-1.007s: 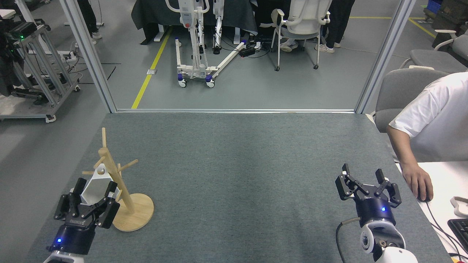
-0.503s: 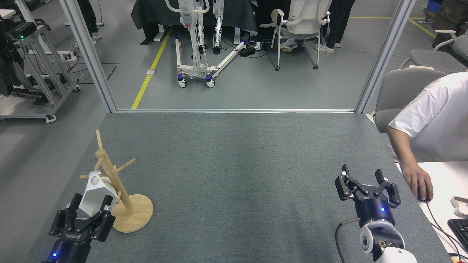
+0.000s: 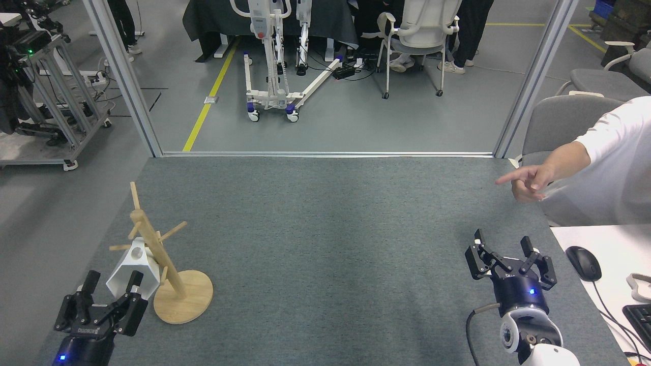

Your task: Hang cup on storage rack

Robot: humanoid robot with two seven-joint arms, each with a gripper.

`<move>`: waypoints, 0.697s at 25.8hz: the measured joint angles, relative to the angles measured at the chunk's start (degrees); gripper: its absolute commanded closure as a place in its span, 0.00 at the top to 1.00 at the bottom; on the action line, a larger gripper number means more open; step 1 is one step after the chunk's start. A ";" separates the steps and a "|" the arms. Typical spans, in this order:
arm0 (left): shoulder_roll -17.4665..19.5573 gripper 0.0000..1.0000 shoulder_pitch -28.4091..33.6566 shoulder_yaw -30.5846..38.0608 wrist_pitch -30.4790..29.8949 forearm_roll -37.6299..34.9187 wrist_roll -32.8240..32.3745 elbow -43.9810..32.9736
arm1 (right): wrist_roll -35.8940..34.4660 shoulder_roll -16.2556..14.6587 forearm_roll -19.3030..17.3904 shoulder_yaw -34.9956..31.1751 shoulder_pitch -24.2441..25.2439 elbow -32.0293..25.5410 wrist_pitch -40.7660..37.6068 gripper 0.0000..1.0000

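The white faceted cup hangs by its handle on a left-hand peg of the wooden storage rack, mouth pointing down and toward me. The rack stands on its round base at the table's front left. My left gripper is open just below and in front of the cup, its fingers apart and holding nothing. My right gripper is open at the front right, far from the rack, with nothing between its fingers.
A person's hand in a white sleeve reaches over the table's right edge, pointing left. A mouse and keyboard lie on a white desk at right. The grey felt table ends at a metal frame behind.
My left gripper let go of the cup and drew back toward me, leaving it on the peg. The person's hand left the mouse and rose over the table edge.
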 measured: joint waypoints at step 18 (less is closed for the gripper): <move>-0.99 0.99 6.58 3.99 -1.00 -0.06 0.77 -16.98 | 0.13 -0.06 0.01 0.00 -0.06 0.03 0.16 0.99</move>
